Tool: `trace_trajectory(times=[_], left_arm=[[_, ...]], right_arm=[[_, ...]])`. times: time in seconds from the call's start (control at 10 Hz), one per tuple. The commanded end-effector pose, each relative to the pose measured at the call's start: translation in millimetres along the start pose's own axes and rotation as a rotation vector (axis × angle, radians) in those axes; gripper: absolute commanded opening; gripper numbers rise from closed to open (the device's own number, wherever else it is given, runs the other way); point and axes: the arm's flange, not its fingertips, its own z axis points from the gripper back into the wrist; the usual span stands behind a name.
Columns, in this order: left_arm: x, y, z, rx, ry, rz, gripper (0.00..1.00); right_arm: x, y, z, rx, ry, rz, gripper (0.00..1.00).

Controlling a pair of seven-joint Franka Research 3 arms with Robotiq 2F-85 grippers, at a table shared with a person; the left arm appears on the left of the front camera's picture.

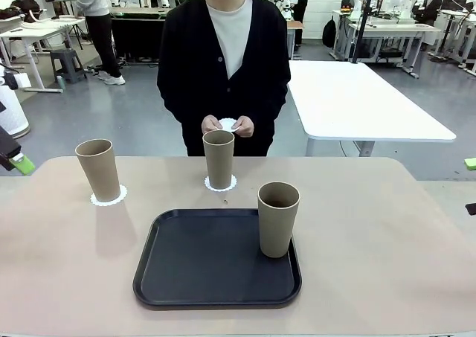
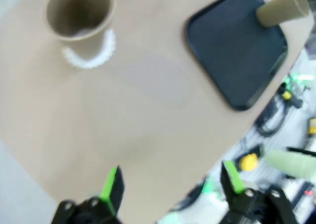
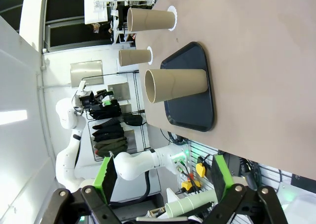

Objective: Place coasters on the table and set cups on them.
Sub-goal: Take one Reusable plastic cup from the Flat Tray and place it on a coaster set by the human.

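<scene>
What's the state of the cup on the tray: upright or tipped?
Upright. The cup stands rim-up, base flat on the right side of the black tray, with no doily visible around its base.

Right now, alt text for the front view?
Left cup and middle cup each stand on a white coaster on the table; a third cup stands on the black tray. The person opposite holds another coaster.

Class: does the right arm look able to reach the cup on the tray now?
Probably yes: the right gripper is open, and the cup stands at the tray's right edge, nothing standing between.
</scene>
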Motion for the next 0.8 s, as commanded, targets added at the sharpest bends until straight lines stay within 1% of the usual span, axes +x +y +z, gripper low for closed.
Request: trace_trajectory(times=[0.0,0.1,0.2,0.3,0.5,0.7], left_arm=[[-29,42,2,-0.469,-0.268,0.038,1.00],[-50,68,-3,-0.646,-0.374,0.082,1.00],[-74,95,-11,-0.758,-0.425,0.127,1.00],[-88,113,-18,-0.784,-0.441,0.171,1.00],[-113,143,-17,-0.815,-0.584,0.269,1.00],[-137,168,-8,-0.832,-0.590,0.337,1.00]], right_arm=[[1,1,-1,0.020,0.000,0.011,1.00],[1,1,-1,0.020,0.000,0.011,1.00],[1,1,-1,0.020,0.000,0.011,1.00],[1,1,-1,0.020,0.000,0.011,1.00],[1,1,-1,0.020,0.000,0.011,1.00],[1,1,-1,0.020,0.000,0.011,1.00]])
